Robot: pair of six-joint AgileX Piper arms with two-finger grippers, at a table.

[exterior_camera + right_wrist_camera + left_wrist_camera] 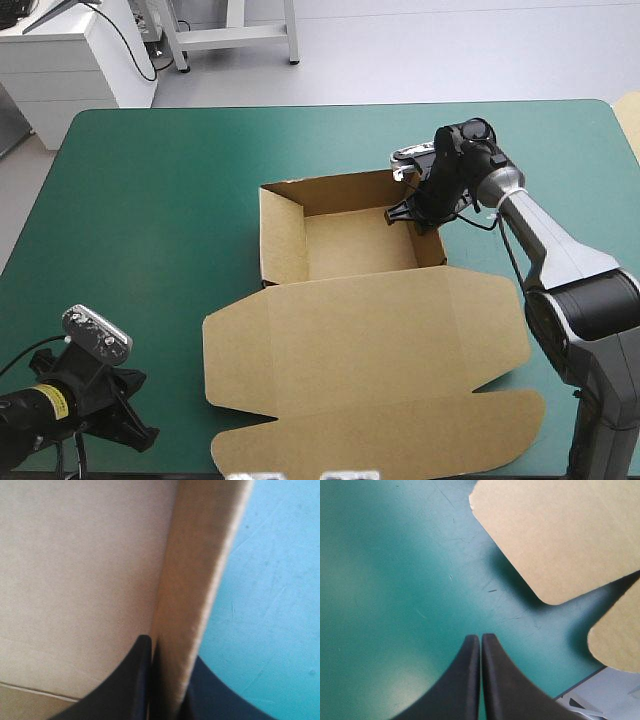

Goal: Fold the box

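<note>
Brown box (360,310) mid-table on the teal-green cover (150,200): open tray, walls up, lid (380,400) flat toward the near edge. Right gripper (415,215) pinches the tray's right wall (200,580), fingers nearly closed on the board. Left gripper (481,645) sits at the near-left corner, fingers together and empty, over the finely scratched cover just beside the lid's rounded flaps (560,535).

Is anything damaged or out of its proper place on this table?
Nothing stands out. The box is an open tray with its lid flat; the right gripper pinches its right wall, the left gripper is shut near the lid.
</note>
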